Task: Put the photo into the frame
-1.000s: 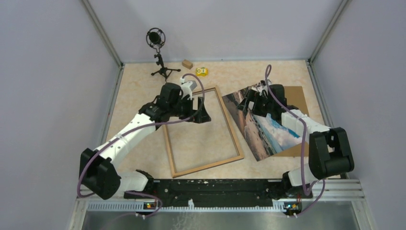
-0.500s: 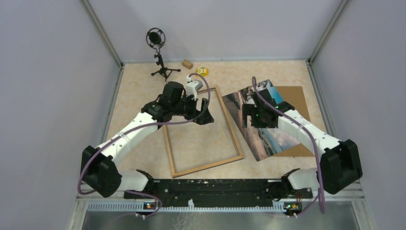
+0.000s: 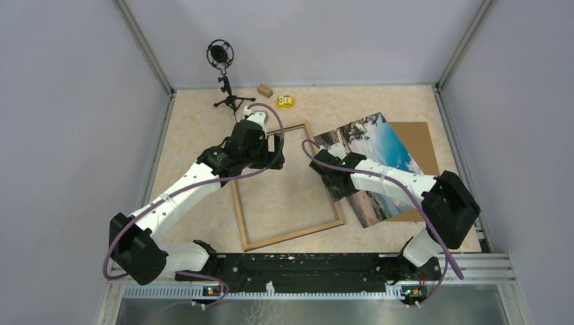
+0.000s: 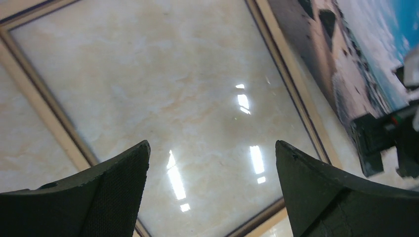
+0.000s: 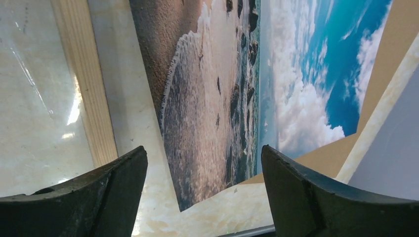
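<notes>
The frame (image 3: 294,233) lies flat at the table's middle, light wood face up, with the marbled tabletop showing inside it. To its right, the photo (image 3: 379,145), a seaside print, lies face up. My left gripper (image 3: 274,152) hovers open over the frame's far part; in its wrist view the fingers straddle the space inside the frame (image 4: 291,89) with nothing between them. My right gripper (image 3: 325,169) is open low over the photo's left edge, next to the frame's right rim (image 5: 86,84). The photo's near corner (image 5: 197,187) shows between its fingers, untouched.
A brown backing board (image 3: 421,135) lies under the photo's right side, also seen in the right wrist view (image 5: 390,59). A microphone on a tripod (image 3: 222,68), a small wooden block (image 3: 264,90) and a yellow object (image 3: 285,101) stand at the back. Grey walls enclose the table.
The right arm has moved its gripper toward the table's near side along the photo's left edge. The left gripper has shifted slightly left and back over the frame.
</notes>
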Controlling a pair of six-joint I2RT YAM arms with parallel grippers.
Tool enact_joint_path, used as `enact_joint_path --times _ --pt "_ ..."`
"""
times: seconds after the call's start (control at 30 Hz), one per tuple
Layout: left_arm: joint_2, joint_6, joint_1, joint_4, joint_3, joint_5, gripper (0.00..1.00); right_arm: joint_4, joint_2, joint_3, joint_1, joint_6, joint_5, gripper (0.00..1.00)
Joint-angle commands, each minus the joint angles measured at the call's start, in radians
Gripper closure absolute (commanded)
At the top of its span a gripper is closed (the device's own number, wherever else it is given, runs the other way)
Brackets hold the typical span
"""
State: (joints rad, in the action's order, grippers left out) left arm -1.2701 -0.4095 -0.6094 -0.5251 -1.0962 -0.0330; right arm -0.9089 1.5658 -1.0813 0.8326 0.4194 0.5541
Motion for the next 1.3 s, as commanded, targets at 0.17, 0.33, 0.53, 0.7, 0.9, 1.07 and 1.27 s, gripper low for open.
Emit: enact_joint_path --times 0.17,0.33,0.53,0.7,0.9,1.07,1.27 --pt "0.054 -0.151 0.012 -0.106 -0.038 -0.481 0.02 0.042 0.089 -0.027 0.086 -0.009 0.140 0.33" --pt "0.050 -0.167 0.028 -0.122 -0.036 -0.520 0.02 0.036 0.141 -0.020 0.102 0.021 0.151 0.44" --pt "0.031 -0.136 0.062 -0.096 -0.032 -0.440 0.02 0.067 0.185 -0.018 0.118 0.062 0.148 0.47" --pt "0.023 -0.129 0.090 -0.090 -0.035 -0.397 0.02 0.069 0.230 -0.014 0.125 0.113 0.160 0.48" --pt "0.021 -0.139 0.123 -0.091 -0.033 -0.387 0.02 0.037 0.273 -0.010 0.133 0.175 0.209 0.56" --pt "0.018 -0.142 0.146 -0.085 -0.028 -0.351 0.02 -0.004 0.319 -0.020 0.134 0.213 0.247 0.61" --pt "0.020 -0.135 0.151 -0.075 -0.022 -0.328 0.02 -0.039 0.337 -0.026 0.134 0.260 0.300 0.73"
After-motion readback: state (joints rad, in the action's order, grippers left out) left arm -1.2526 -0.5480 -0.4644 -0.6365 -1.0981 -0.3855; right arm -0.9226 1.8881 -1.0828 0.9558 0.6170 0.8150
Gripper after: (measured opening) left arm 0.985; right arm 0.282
